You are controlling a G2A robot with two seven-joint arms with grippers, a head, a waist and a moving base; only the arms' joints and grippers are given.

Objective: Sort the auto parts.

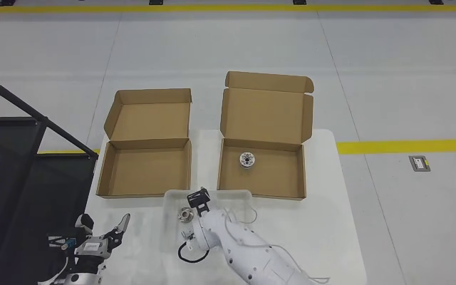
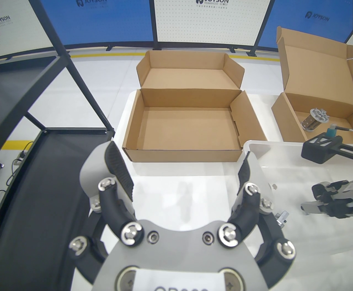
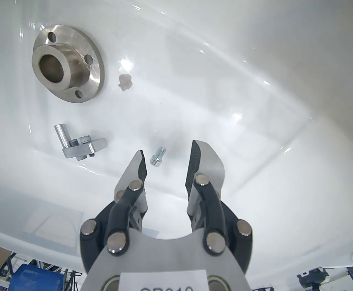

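A small bolt (image 3: 157,156) lies on the clear tray (image 3: 220,82) floor, close by the right gripper (image 3: 168,150), jaws spread, gripping nothing; a flange (image 3: 67,70) and a bracket (image 3: 80,144) lie near. A metal part (image 1: 246,159) sits in the right box (image 1: 278,178), at the tray's 1 o'clock. The left gripper (image 2: 178,153), jaws spread, hovers at the tray's 9 o'clock

we see a pale grey floor (image 1: 385,78) crossed by yellow lines (image 1: 399,147), a black rack (image 1: 28,164) beside the white table (image 1: 335,214), and behind it white pegboards (image 2: 209,19) against blue panels (image 2: 110,19).
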